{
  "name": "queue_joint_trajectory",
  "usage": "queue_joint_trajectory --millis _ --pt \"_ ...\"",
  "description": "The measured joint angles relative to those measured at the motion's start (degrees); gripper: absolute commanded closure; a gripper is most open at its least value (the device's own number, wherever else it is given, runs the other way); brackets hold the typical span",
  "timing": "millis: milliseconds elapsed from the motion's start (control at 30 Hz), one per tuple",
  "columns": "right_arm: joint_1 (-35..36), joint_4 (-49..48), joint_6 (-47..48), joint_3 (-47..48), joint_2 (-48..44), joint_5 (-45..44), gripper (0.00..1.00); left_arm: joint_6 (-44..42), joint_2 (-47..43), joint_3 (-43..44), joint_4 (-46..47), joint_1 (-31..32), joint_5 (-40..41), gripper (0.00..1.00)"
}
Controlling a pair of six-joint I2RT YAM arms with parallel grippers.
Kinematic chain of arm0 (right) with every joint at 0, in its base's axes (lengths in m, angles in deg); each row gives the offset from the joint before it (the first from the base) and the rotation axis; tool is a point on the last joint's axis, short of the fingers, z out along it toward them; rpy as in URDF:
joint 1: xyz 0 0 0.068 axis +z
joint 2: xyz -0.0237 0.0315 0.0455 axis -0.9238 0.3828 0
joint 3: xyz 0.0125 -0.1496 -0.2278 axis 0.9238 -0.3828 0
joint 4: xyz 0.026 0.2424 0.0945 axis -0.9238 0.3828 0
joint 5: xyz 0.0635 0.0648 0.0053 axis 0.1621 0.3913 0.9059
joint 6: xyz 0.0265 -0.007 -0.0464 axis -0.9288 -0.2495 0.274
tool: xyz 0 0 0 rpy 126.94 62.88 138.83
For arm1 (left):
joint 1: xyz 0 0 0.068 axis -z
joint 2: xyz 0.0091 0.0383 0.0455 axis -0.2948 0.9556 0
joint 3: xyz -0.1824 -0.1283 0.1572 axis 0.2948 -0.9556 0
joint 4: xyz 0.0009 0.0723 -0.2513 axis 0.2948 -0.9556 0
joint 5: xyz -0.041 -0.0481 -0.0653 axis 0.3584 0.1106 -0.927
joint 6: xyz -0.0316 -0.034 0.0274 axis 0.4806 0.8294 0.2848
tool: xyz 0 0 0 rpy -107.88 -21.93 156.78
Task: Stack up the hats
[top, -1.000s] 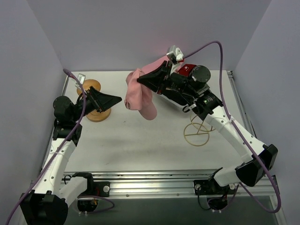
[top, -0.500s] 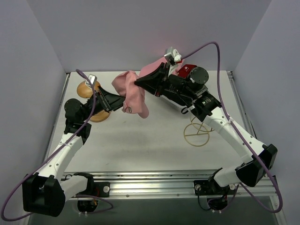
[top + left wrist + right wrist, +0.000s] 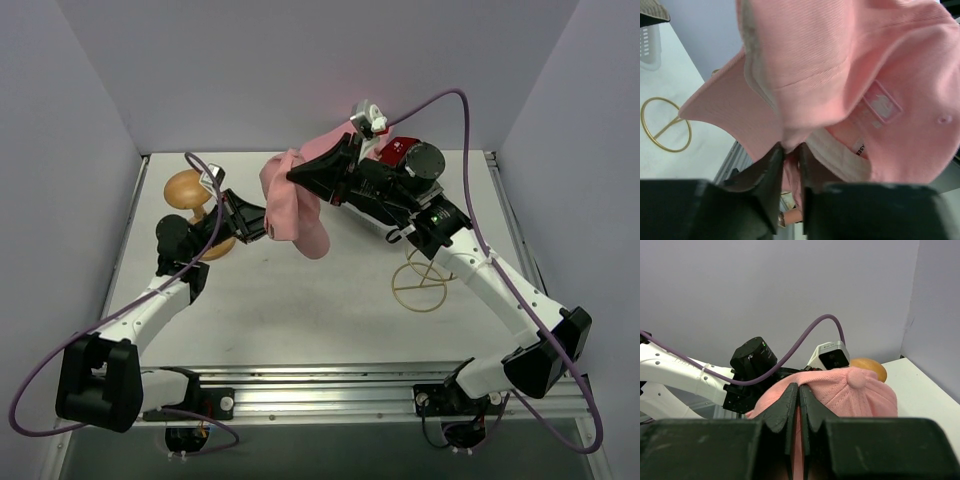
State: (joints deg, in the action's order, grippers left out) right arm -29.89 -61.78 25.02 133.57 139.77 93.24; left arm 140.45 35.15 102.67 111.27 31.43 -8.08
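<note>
Pink cloth, light and floppy I judge, so the cap [image 3: 295,205] sags; my left claw [image 3: 790,148] pinches its inner edge, my right claw [image 3: 799,388] nips the crown.

The pink cap [image 3: 840,75] is soft, matt twill cloth with a fine rib. Its inner band is paler, smoother cloth and carries a small woven label. The left gripper [image 3: 789,152] and right gripper [image 3: 799,390] have fingers of matt black plastic, faintly grainy. The arm shells [image 3: 500,290] are white plastic with a slight sheen, and the cable [image 3: 826,316] has a smooth purple rubbery sheath. At the far left, the stand [image 3: 188,190] is smooth, lightly glossy wood. On the right, the ring stand [image 3: 420,284] is thin, shiny, brass-coloured metal wire. The table [image 3: 300,310] is matt white, and its near rail [image 3: 320,385] is bare brushed metal.
</note>
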Motion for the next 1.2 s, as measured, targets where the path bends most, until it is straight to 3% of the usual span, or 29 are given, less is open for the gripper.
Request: queue_joint_trajectory --millis 67,367,667,1000,1200 --pt "0.0 0.0 0.2 0.0 0.0 -0.2 1.00 0.3 0.1 0.0 1.1 -0.1 0.0 0.97" --pt "-0.5 2.3 4.7 -1.6 0.7 -5.6 1.00 -0.4 1.7 7.3 -0.7 -9.0 -2.9 0.98" --pt "-1.9 2.7 6.3 2.0 11.8 -9.6 1.00 -7.9 2.6 20.9 -14.9 -19.5 -6.0 0.98" --pt "-1.7 -0.1 5.3 8.6 24.1 -10.2 1.00 -19.0 8.5 22.8 -33.3 -30.3 -8.3 0.98" --pt "-0.7 -2.7 4.2 14.4 30.3 -9.6 1.00 -20.2 12.5 24.4 -35.3 -31.7 -8.6 0.98"
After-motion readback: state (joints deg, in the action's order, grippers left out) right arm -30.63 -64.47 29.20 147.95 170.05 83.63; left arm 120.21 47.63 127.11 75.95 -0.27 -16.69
